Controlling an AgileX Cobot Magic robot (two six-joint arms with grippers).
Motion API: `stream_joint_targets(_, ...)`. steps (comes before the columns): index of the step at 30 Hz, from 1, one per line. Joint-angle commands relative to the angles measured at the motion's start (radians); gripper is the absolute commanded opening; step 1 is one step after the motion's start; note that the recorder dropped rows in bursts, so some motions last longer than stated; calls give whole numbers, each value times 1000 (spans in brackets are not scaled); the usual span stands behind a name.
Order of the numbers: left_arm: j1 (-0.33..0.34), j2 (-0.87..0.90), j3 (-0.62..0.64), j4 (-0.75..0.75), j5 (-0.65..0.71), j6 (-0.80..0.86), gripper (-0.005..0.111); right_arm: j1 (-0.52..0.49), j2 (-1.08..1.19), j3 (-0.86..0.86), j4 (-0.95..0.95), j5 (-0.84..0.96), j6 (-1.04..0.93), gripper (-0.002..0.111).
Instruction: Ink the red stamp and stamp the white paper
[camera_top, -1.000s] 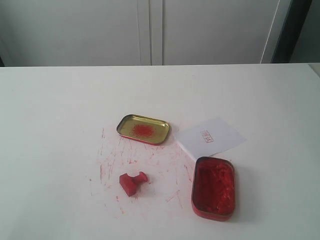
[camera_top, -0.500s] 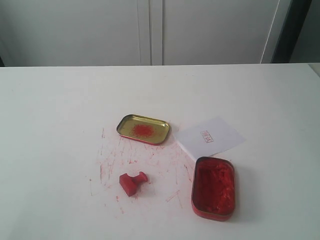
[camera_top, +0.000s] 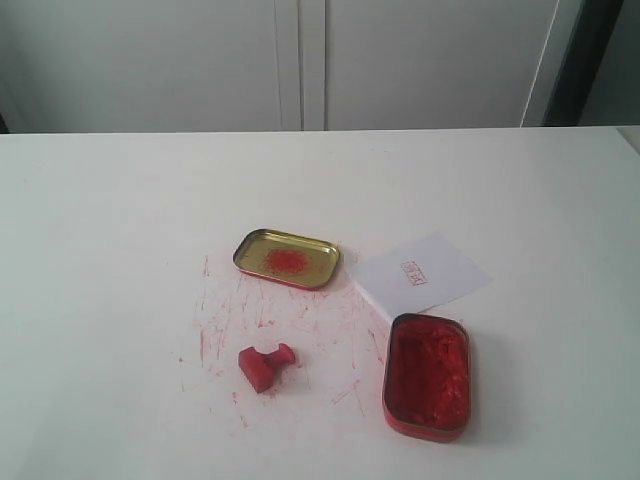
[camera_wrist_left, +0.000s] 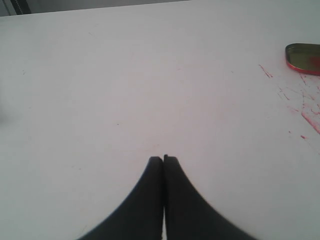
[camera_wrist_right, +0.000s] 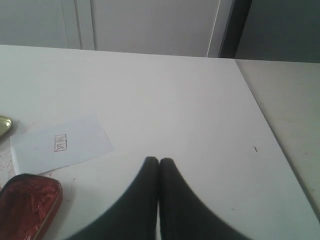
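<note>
The red stamp (camera_top: 266, 365) lies on its side on the scratched patch of the table, left of the red ink tin (camera_top: 427, 375). The white paper (camera_top: 420, 273) lies flat behind the tin and bears a small red print (camera_top: 414, 272); it also shows in the right wrist view (camera_wrist_right: 61, 144). Neither arm appears in the exterior view. My left gripper (camera_wrist_left: 163, 159) is shut and empty over bare table, far from the stamp. My right gripper (camera_wrist_right: 159, 161) is shut and empty, to the side of the paper and the ink tin (camera_wrist_right: 27, 202).
A gold tin lid (camera_top: 287, 258) with a red smear sits behind the stamp; its edge shows in the left wrist view (camera_wrist_left: 303, 57). Red scratch marks (camera_top: 300, 320) cover the table's middle. The table's right edge (camera_wrist_right: 272, 130) runs near the right gripper.
</note>
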Motion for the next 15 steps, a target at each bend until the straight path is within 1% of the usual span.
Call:
stream_joint_targets(1, 1, -3, 4, 0, -4, -2, 0, -2, -6, 17, -10, -15, 7, 0)
stream_joint_targets(15, 1, -3, 4, 0, -4, -2, 0, -2, -6, 17, -10, -15, 7, 0)
